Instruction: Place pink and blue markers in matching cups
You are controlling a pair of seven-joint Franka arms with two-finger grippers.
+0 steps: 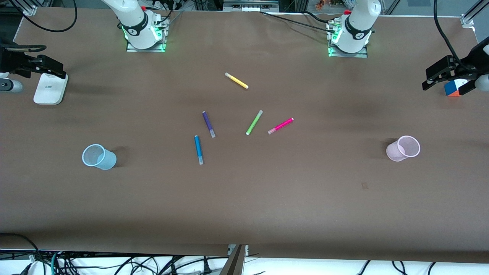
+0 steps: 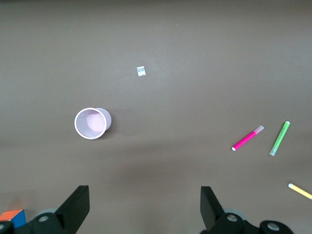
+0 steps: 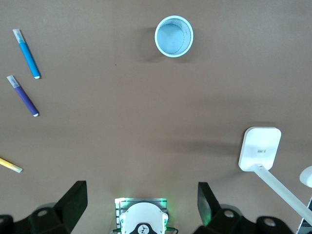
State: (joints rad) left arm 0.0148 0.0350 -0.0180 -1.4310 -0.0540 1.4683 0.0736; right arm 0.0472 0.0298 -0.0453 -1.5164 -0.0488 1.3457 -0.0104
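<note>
The blue marker [image 1: 198, 149] [image 3: 28, 53] lies flat mid-table, nearest the front camera of the pens. The pink marker [image 1: 280, 125] [image 2: 247, 138] lies flat, more toward the left arm's end. The light blue cup [image 1: 98, 157] [image 3: 174, 36] stands upright toward the right arm's end. The pale pink cup [image 1: 403, 148] [image 2: 91, 123] stands upright toward the left arm's end. My left gripper [image 1: 445, 88] [image 2: 145, 204] hangs open and empty at its end of the table, over a coloured cube. My right gripper [image 1: 53, 61] [image 3: 141, 202] hangs open and empty at its own end, over a white device.
A purple marker [image 1: 208, 124] lies beside the blue one, a lime-green marker [image 1: 254, 122] beside the pink one, and a yellow marker [image 1: 236, 80] nearer the bases. A white device [image 1: 50, 88] and a coloured cube [image 1: 452, 88] sit at the table's ends.
</note>
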